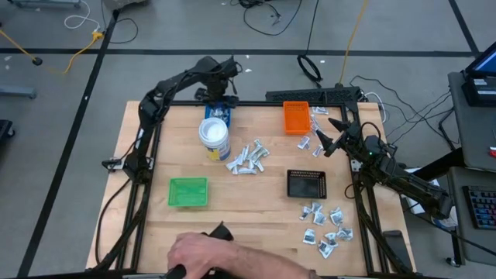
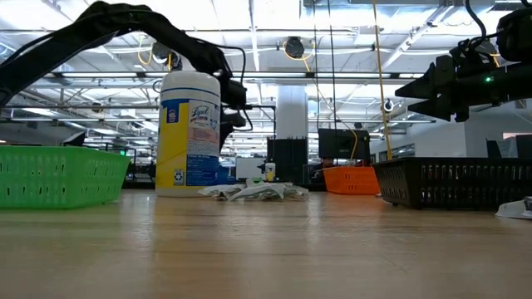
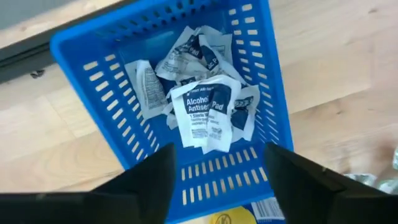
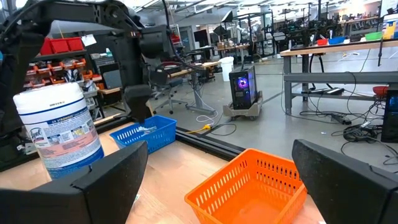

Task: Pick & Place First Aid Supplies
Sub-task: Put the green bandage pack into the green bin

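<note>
Showing wooden table [image 1: 256,205] | lab room | left end effector [image 3: 217,165] apart | right end effector [image 4: 217,180] apart

Bright, even overhead light; soft shadows, sharp views.

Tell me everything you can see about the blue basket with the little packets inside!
The blue basket is a small rectangular plastic tray with rows of slots in its walls and floor. It sits upright on the wooden table at the far edge, just behind the white wipes tub. Inside lies a loose heap of crumpled white alcohol pad packets with dark blue print. The left gripper hangs open right above it, touching nothing.
</note>
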You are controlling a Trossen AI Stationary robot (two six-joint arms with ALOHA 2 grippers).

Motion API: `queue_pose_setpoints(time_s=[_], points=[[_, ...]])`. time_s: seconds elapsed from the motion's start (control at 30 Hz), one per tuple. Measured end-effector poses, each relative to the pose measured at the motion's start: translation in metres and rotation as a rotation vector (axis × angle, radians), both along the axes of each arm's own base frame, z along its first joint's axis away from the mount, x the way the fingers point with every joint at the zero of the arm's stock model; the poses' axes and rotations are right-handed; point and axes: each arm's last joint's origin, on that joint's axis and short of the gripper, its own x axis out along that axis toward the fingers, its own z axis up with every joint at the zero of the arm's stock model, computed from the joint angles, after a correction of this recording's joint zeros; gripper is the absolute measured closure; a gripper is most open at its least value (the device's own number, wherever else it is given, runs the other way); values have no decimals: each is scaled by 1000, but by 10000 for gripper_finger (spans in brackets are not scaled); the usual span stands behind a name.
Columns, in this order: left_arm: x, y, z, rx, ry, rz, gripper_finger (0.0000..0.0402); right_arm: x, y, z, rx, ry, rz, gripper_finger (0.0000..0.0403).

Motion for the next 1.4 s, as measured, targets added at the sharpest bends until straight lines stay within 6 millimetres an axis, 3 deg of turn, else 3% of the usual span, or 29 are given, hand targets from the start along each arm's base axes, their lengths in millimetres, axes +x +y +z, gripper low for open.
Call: queue_pose_setpoints(time_s=[0.27, 0.43, 0.6, 0.93, 1.17, 1.4], points=[[-10, -1, 37, 132, -90, -67, 92, 0, 0, 0, 0, 0, 0, 9], [-11, -2, 74, 338, -217, -167, 72, 0, 0, 0, 0, 0, 0, 9], [-7, -17, 110, 504, -338, -278, 65, 0, 0, 0, 0, 0, 0, 9], [14, -78, 153, 624, -492, -649, 81, 0, 0, 0, 0, 0, 0, 9], [35, -130, 162, 522, -653, -849, 94, 0, 0, 0, 0, 0, 0, 9], [54, -186, 159, 441, -685, -1058, 91, 0, 0, 0, 0, 0, 0, 9]])
